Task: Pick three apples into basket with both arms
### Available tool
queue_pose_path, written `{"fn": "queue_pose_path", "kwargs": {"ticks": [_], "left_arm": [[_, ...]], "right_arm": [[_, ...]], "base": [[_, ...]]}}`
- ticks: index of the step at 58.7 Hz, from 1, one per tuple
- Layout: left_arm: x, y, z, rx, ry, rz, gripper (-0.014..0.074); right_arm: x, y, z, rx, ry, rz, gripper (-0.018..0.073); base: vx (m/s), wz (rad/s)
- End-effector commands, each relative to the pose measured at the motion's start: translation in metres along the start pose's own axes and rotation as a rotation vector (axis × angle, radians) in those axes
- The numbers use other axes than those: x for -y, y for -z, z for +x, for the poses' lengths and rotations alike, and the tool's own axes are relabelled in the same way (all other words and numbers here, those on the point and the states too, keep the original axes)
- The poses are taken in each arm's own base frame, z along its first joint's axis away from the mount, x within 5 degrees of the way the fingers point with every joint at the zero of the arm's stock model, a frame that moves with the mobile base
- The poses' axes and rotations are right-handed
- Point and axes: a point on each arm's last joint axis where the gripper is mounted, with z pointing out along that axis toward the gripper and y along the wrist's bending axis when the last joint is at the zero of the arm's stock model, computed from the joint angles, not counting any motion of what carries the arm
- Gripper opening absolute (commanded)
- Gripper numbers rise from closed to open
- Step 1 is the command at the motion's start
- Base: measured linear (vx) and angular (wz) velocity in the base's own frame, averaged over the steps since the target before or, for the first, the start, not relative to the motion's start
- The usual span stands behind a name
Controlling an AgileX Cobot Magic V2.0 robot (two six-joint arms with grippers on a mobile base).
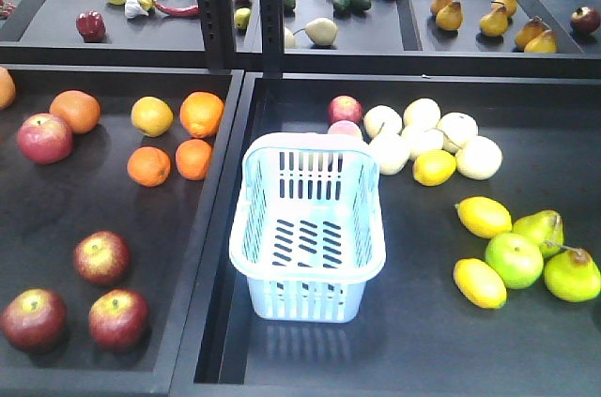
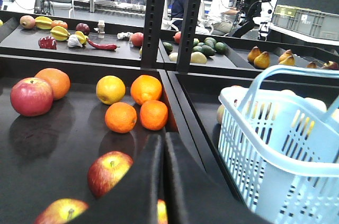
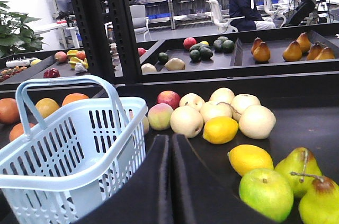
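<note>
Three dark red apples lie at the front left of the left tray: one [image 1: 101,257] behind, two [image 1: 33,318] [image 1: 118,318] in front. The pale blue basket [image 1: 246,219] stands empty in the right tray, by the divider. Neither arm appears in the front view. In the left wrist view my left gripper [image 2: 163,139] is shut on nothing, above the apples; one apple [image 2: 108,172] lies left of its fingers, another [image 2: 61,212] at the bottom edge, and the basket [image 2: 275,150] is to the right. My right gripper [image 3: 170,139] is also shut and empty, just right of the basket [image 3: 32,184].
A brighter pinkish-red apple [image 1: 44,138] and several oranges [image 1: 174,139] lie further back in the left tray. Pale round fruit [image 1: 423,134], lemons [image 1: 484,217] and green fruit [image 1: 514,259] fill the right tray's right side. A raised divider [image 1: 211,228] separates the trays; black shelf posts [image 1: 244,3] stand behind.
</note>
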Motion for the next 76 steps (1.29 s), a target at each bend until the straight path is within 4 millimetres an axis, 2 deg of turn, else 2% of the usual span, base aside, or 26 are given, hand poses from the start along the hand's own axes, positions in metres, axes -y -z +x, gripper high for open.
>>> {"fn": "queue_pose_path", "kwargs": {"ticks": [1,76], "left_arm": [[0.0016,0.0030,-0.0154,0.107,0.009,0.010,-0.0006],[0.0016,0.0030,-0.0154,0.107,0.009,0.010,-0.0006]], "right_arm": [[-0.0008,0.0005,-0.0027,0.072,0.011,-0.010,-0.0008],[-0.0008,0.0005,-0.0027,0.072,0.011,-0.010,-0.0008]], "base": [[0.12,0.02],[0.06,-0.03]]}}
